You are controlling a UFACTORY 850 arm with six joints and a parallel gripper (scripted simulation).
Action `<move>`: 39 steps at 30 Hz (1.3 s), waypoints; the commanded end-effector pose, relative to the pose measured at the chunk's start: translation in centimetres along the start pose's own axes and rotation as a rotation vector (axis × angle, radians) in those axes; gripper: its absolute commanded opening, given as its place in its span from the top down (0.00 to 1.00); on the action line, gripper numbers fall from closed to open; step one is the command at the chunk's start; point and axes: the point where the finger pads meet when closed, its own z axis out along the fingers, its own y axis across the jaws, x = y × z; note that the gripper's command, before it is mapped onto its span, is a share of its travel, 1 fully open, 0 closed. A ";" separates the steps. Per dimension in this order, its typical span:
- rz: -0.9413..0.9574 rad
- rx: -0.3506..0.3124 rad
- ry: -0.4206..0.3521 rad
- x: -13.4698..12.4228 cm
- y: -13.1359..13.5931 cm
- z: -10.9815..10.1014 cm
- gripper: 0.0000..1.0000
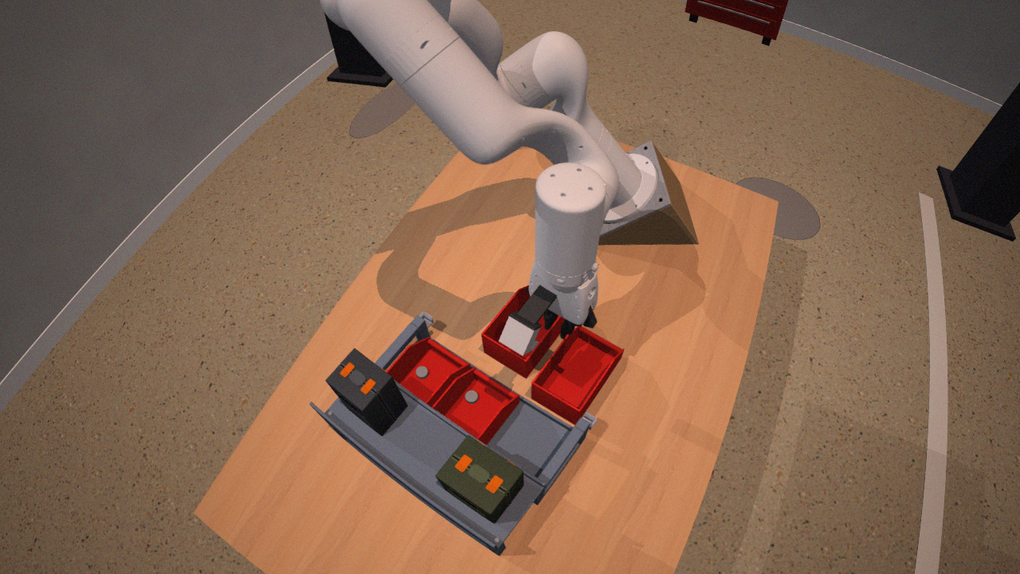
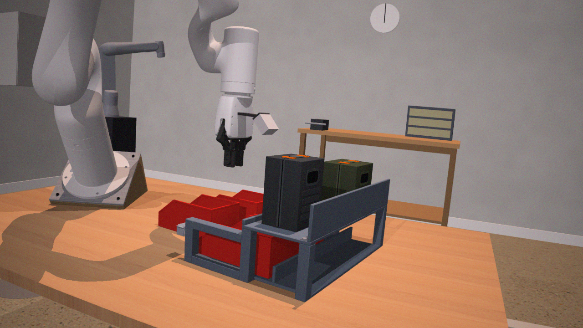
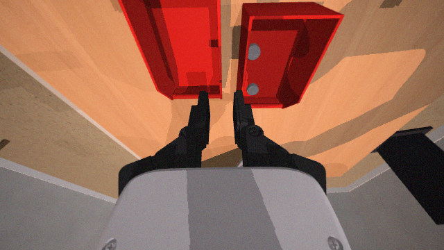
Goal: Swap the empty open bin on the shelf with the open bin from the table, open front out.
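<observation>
The empty red bin [image 1: 583,362] [image 3: 191,45] stands on the table top, close to the shelf's front right corner; I cannot tell if they touch. The red bin with grey round parts [image 1: 500,351] [image 3: 274,52] stands beside it with a narrow gap between; two parts show in the wrist view. The bin place [image 1: 536,435] at the shelf's right end is vacant, its grey floor bare. My gripper [image 1: 569,328] [image 2: 234,164] [image 3: 220,103] is partly open, holds nothing, and hangs high above the robot-side ends of the two table bins.
Two red bins [image 1: 414,365] [image 1: 486,408] sit on the grey shelf [image 1: 428,430] [image 2: 246,261], each showing a round part. A tall black case [image 1: 365,392] [image 2: 291,191] and a green case [image 1: 479,478] [image 2: 346,175] stand on its upper board, the green one near the vacant place.
</observation>
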 end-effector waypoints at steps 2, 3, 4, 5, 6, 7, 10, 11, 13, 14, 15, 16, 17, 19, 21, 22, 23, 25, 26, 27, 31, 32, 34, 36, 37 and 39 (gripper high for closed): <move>0.001 0.001 0.001 0.1 0.0 0.0 0.74; 0.001 0.001 0.001 0.1 0.0 0.1 0.74; 0.001 0.001 0.001 0.1 0.0 0.1 0.74; 0.001 0.001 0.001 0.0 0.0 0.2 0.74; 0.001 0.001 0.001 0.0 0.0 0.2 0.74; 0.001 0.001 0.001 0.0 0.0 0.2 0.74; 0.001 0.001 0.002 0.0 0.0 0.5 0.74; 0.001 0.001 0.002 0.0 0.0 0.6 0.74; 0.001 0.001 0.002 0.0 0.0 0.8 0.74; 0.001 0.001 0.002 0.0 0.0 1.0 0.74; 0.001 0.001 0.002 0.0 0.0 1.1 0.74; 0.001 0.001 0.002 0.0 0.0 1.3 0.74; 0.001 0.001 0.002 0.0 0.0 1.5 0.74; 0.001 0.001 0.002 0.0 -0.1 1.9 0.74; 0.001 0.001 0.002 0.0 -0.1 2.3 0.74; 0.001 0.001 0.002 0.0 -0.1 2.5 0.74; 0.001 0.001 0.002 0.0 -0.1 2.5 0.74; 0.001 0.001 0.002 0.0 -0.1 2.7 0.74; 0.001 0.001 0.002 0.0 -0.1 2.9 0.74; 0.001 0.001 0.002 0.0 -0.1 3.1 0.74; 0.001 0.001 0.002 0.0 -0.1 4.0 0.74; 0.001 0.001 0.002 0.0 -0.1 4.2 0.74; 0.001 0.001 0.002 0.0 -0.1 4.6 0.74; 0.001 0.001 0.002 0.0 -0.1 5.0 0.74; 0.001 0.001 0.002 0.0 -0.1 5.1 0.74; 0.001 0.001 0.002 0.0 -0.1 5.5 0.74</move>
